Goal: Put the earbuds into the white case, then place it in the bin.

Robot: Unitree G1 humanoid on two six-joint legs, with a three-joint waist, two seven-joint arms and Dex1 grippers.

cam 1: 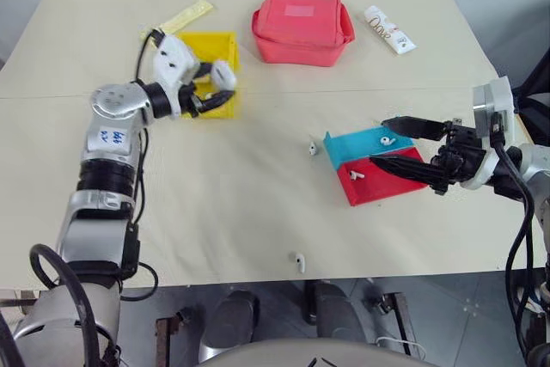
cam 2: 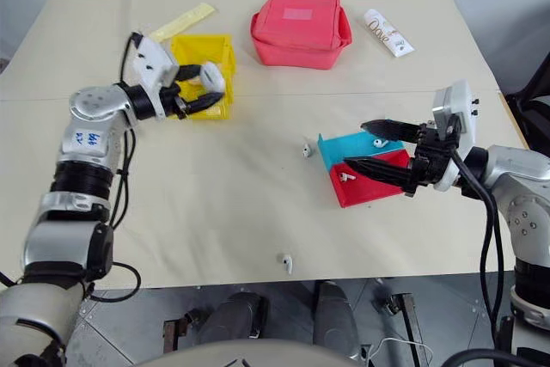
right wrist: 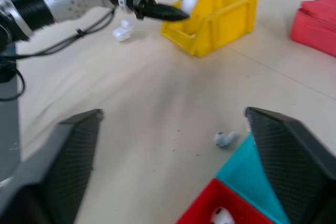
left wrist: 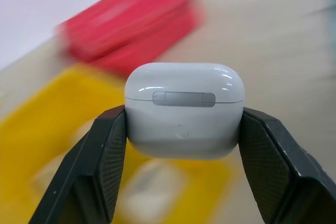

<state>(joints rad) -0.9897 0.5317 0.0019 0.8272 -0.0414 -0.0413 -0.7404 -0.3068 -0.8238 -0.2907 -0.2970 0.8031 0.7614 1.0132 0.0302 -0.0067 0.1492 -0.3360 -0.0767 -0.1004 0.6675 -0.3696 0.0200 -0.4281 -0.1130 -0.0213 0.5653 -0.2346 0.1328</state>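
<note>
I hold the small glossy white plastic case (left wrist: 184, 110), a rounded pebble with a grey hinge plate and its lid shut, pinched by its 2 sides in my left tool (cam 1: 209, 90), which I carry at the open top of the bright yellow rectangular plastic bin (cam 1: 222, 47) because that, I judge, is where it must be dropped. My right tool (cam 1: 388, 143) stands wide and empty over the red and blue shallow trays (cam 1: 361, 185), well apart from the bin. Tiny glossy white earbuds (cam 1: 311, 148) lie out on the beige desk (cam 1: 258, 212) and in the trays, so I doubt the first step is complete.
</note>
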